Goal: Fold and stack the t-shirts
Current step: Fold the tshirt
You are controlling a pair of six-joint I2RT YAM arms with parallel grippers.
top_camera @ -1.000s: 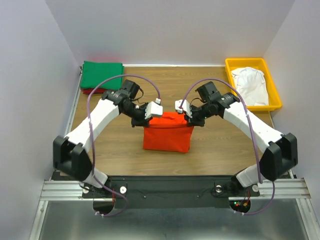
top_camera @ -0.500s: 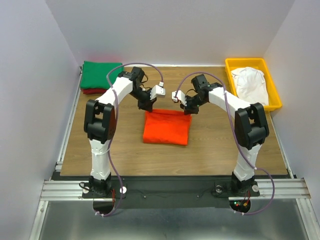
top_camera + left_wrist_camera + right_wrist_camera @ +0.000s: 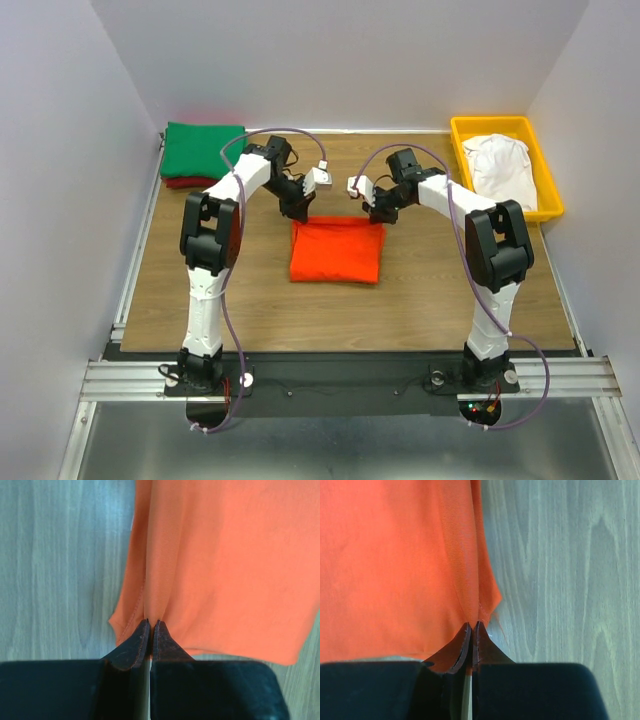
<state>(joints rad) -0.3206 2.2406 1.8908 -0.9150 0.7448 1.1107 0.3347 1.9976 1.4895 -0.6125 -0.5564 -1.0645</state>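
Left pincer (image 3: 301, 215) and right pincer (image 3: 378, 216) are clamping the orange shirt (image 3: 336, 255) at its far corners.
From above, it is lying folded mid-surface (image 3: 440, 290); each wrist view is showing the jaws biting only thin hem, so a pull could slip a corner free, wrecking the fold.

The worktop (image 3: 239, 289) is carrying an orange t-shirt (image 3: 335, 255), a green-topped t-shirt pile (image 3: 205, 150) and a yellow tray (image 3: 515, 214).

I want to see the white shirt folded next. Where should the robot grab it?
Probably a raised fold on top of the white t-shirt, coming straight down: it lies crumpled inside the yellow tray, whose walls block a sideways approach.
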